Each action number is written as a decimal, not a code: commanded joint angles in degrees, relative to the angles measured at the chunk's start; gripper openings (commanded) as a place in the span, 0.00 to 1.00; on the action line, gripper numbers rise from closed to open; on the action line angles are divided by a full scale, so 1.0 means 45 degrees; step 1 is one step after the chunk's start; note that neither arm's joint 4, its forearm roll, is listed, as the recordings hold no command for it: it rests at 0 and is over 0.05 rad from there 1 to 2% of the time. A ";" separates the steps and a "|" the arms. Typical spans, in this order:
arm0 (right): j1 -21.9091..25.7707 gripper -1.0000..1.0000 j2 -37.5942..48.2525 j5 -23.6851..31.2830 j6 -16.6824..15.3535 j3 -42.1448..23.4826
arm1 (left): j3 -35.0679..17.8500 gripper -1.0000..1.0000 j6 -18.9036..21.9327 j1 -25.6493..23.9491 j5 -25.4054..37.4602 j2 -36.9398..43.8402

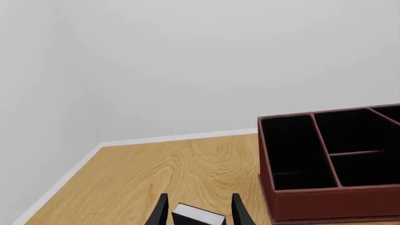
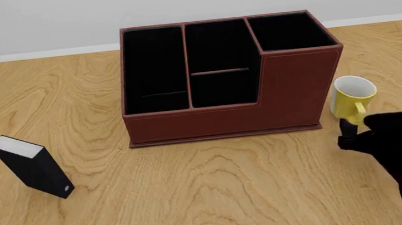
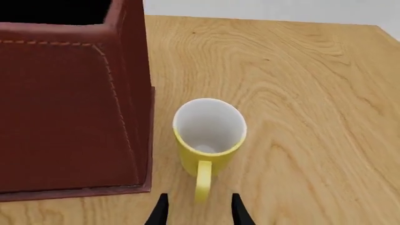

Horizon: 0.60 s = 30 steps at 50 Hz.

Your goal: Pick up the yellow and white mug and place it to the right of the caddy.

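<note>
While the right gripper (image 3: 196, 208) hung with fingers apart and empty just behind its handle, the yellow and white mug (image 2: 352, 96) stood upright beside the caddy (image 2: 227, 76); a forward nudge risked toppling it.

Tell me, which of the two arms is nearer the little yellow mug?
The right. The right gripper hangs open just short of the yellow mug and its handle. The left gripper is over by the black box.

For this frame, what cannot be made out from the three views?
- Left gripper: absent from the front view; the left wrist view's edge cuts off all but its fingertips.
- Black box: mostly cropped in the left wrist view.
- Mug against the caddy: whether they touch is unclear in the front view, but the right wrist view shows a gap.
- Right gripper: open, empty.
</note>
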 commanded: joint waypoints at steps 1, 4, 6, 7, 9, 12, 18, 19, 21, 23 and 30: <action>0.0101 1.00 -0.2231 0.0033 -0.0231 0.1568 | -0.0035 1.00 -0.0042 -0.0034 0.0004 0.0000; 0.0109 1.00 -0.2850 0.0065 -0.0340 0.1982 | -0.0082 1.00 -0.0045 -0.0030 0.0024 0.0000; 0.0174 1.00 -0.3650 0.0530 -0.0373 0.2213 | -0.0083 1.00 -0.0033 -0.0021 0.0014 0.0000; 0.0139 1.00 -0.4568 0.0941 -0.0482 0.2462 | -0.0098 1.00 -0.0088 -0.0031 0.0034 0.0000; 0.0247 1.00 -0.5688 0.1838 -0.0573 0.2615 | -0.0102 1.00 -0.0074 -0.0028 0.0014 0.0000; 0.0242 1.00 -0.7122 0.2694 -0.0884 0.2864 | -0.0089 1.00 -0.0086 -0.0028 0.0014 0.0000; 0.0264 1.00 -1.0173 0.5548 -0.0941 0.2912 | -0.0108 1.00 -0.0143 -0.0008 -0.0002 0.0000; 0.0330 1.00 -1.0853 0.6219 -0.0849 0.2932 | -0.0088 1.00 -0.0149 -0.0011 -0.0029 0.0000; 0.0268 1.00 -1.1259 0.6543 -0.0892 0.2965 | -0.0095 1.00 -0.0220 -0.0014 -0.0019 0.0000; 0.0292 1.00 -1.2307 0.7531 -0.0876 0.2960 | -0.0045 1.00 -0.0231 -0.0040 -0.0046 0.0000; 0.0609 1.00 -1.5521 1.0593 -0.1032 0.2807 | 0.0142 1.00 -0.0279 -0.0069 -0.0190 0.0000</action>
